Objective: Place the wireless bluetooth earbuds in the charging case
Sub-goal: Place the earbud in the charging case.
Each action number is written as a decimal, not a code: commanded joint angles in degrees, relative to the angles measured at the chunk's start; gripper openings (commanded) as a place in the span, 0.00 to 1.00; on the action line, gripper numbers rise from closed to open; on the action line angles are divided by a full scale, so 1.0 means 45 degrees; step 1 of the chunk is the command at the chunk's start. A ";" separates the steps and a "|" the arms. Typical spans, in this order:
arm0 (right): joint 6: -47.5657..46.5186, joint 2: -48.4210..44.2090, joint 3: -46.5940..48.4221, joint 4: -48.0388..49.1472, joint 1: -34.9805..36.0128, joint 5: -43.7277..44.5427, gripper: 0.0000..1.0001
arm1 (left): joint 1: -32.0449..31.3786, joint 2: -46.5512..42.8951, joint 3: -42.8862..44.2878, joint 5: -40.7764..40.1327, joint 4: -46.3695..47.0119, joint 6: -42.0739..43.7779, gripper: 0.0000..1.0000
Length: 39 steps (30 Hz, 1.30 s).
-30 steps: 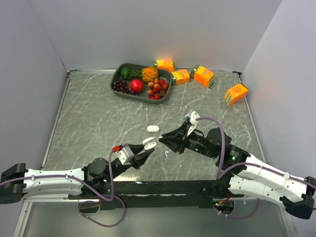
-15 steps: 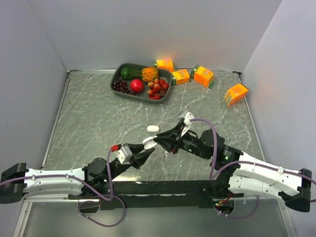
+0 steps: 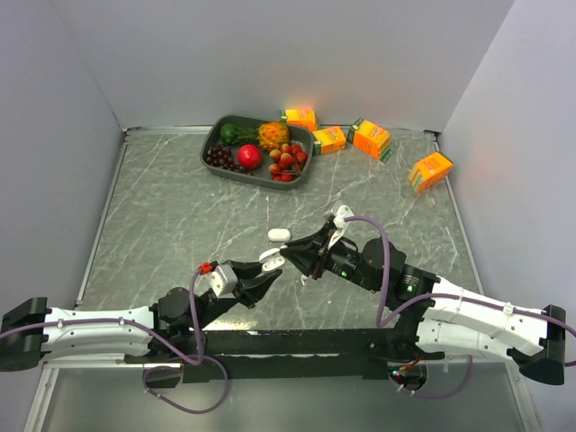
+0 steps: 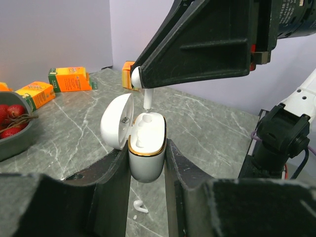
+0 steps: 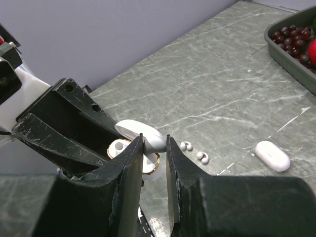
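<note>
My left gripper (image 4: 147, 157) is shut on an open white charging case (image 4: 146, 148) with a gold rim, holding it upright, lid (image 4: 117, 121) swung left. My right gripper (image 5: 154, 140) is shut on a white stemmed earbud (image 4: 140, 79), stem pointing down just over the case's opening. In the top view both grippers meet at the table's middle, left gripper (image 3: 266, 273), right gripper (image 3: 288, 256). Another stemmed earbud (image 4: 139, 207) lies on the table under the case. Two bean-like earbuds (image 5: 186, 145) (image 5: 203, 157) lie side by side beyond it.
A second, closed white case (image 3: 279, 234) lies just behind the grippers, also in the right wrist view (image 5: 272, 155). A dark tray (image 3: 216, 137) of fruit stands at the back. Several orange juice boxes (image 3: 370, 138) lie at the back right.
My right gripper has moved left with the earbud, from beside the case to right over its opening. My left gripper has held the case nearly still.
</note>
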 commanded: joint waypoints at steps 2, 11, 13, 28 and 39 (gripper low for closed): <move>-0.0023 0.0047 -0.0117 0.0641 0.0200 0.0206 0.21 | -0.0036 -0.0125 0.0464 0.0183 0.0787 -0.0587 0.01; -0.0023 0.0164 -0.0039 0.0641 0.0337 0.0148 0.22 | -0.0055 -0.0047 0.0523 0.0144 0.0807 -0.0587 0.01; -0.0004 0.0184 -0.0078 0.0641 0.0337 0.0206 0.21 | -0.0036 -0.0047 0.0523 0.0125 0.0807 -0.0607 0.01; -0.0043 0.0340 -0.0019 0.0231 0.0454 0.0070 0.25 | -0.0055 -0.0145 0.0601 0.0066 0.0768 -0.0588 0.01; -0.0082 0.0126 -0.0058 -0.0179 0.0552 0.0148 0.32 | -0.0036 -0.0145 0.0660 0.0046 0.0729 -0.0548 0.01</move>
